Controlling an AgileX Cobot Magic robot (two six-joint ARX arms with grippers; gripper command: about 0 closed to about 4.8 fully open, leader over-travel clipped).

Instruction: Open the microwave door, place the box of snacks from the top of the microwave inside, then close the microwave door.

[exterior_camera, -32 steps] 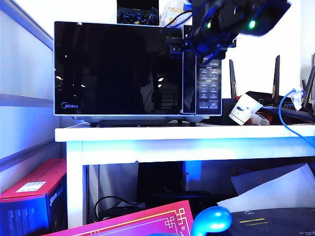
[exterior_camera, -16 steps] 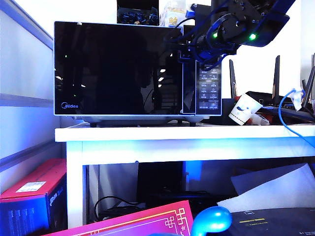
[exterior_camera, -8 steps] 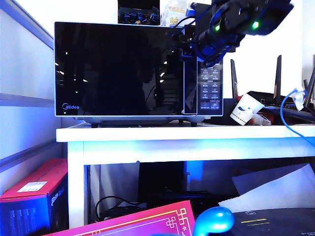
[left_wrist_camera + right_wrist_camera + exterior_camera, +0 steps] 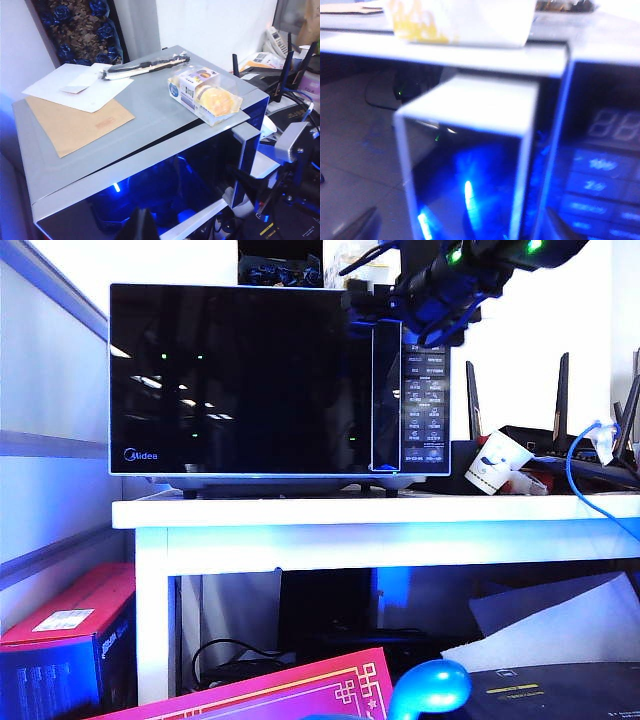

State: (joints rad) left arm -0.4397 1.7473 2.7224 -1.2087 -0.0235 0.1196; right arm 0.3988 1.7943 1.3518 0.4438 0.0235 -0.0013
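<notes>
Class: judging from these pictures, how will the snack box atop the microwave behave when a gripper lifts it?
The snack box looks like thin clear plastic, so probably light and easily crushed. Its glossy walls may slip. It lies flat, so it should not roll.

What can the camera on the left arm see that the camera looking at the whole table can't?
Only the left wrist view: the microwave's grey top, with a brown envelope and white papers lying on it.
Only the exterior view: the Midea logo and the button panel.
Both: the microwave door swung slightly ajar and the right gripper near its top corner.
</notes>
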